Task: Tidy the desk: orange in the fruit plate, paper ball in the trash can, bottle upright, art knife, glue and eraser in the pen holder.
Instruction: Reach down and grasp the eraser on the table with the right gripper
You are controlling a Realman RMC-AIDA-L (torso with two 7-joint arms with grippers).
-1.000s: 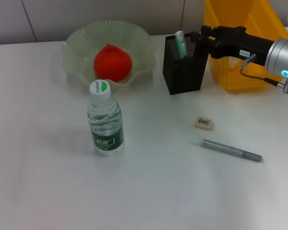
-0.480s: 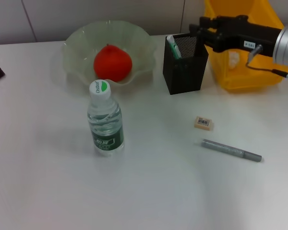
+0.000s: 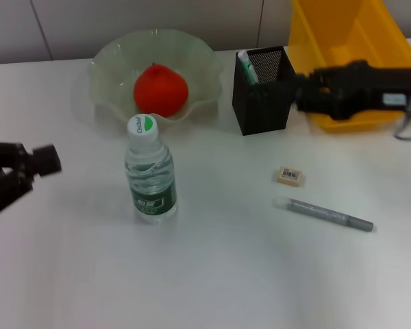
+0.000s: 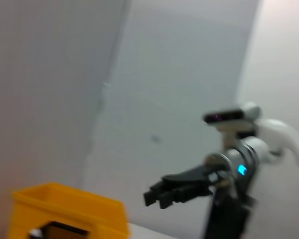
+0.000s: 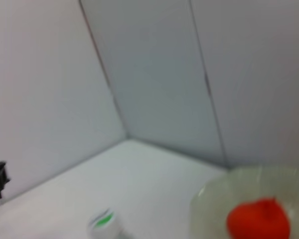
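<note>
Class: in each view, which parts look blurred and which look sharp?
Head view: both grippers, left and right, smear; bottle, eraser and art knife stay crisp. Right wrist view: orange soft. Left wrist view: the yellow bin is blurred.

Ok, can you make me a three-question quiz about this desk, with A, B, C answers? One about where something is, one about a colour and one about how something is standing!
1. Where is the orange?
A. In the fruit plate
B. In the pen holder
C. Beside the eraser

2. What colour is the bin behind the pen holder?
A. Blue
B. Yellow
C. Green

3. How is the bottle standing?
A. Lying on its side
B. Upside down
C. Upright on the desk

Answers:
1. A, the orange sits inside the wavy pale plate.
2. B, the bin's walls are bright yellow.
3. C, its white and green cap points up.
</note>
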